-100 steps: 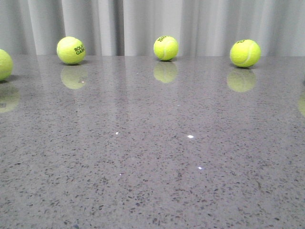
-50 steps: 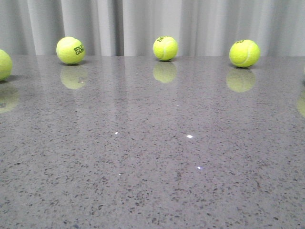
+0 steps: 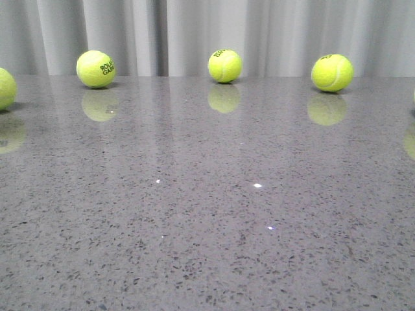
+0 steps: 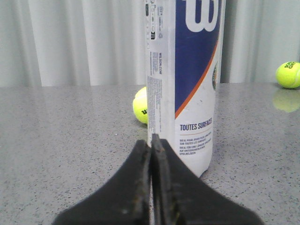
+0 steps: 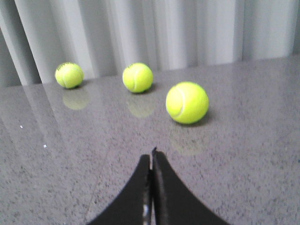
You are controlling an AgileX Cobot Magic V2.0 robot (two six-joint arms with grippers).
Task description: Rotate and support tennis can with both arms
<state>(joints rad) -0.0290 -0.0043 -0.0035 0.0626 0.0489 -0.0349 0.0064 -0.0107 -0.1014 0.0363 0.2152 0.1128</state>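
While both arms' fingers (image 4: pixel 151 145) (image 5: pixel 152 157) sit closed, tennis can (image 4: pixel 183 79) stands upright on speckled grey table (image 3: pixel 207 227) w/ pale curtain (image 3: pixel 194 32) behind.

Grey speckled table (image 3: pixel 207 246), glossy. Tennis balls along far edge: left (image 3: pixel 96 69), centre (image 3: pixel 225 65), right (image 3: pixel 332 72); one cut off at left (image 3: pixel 5 88). Grey curtain (image 3: pixel 194 32) behind.
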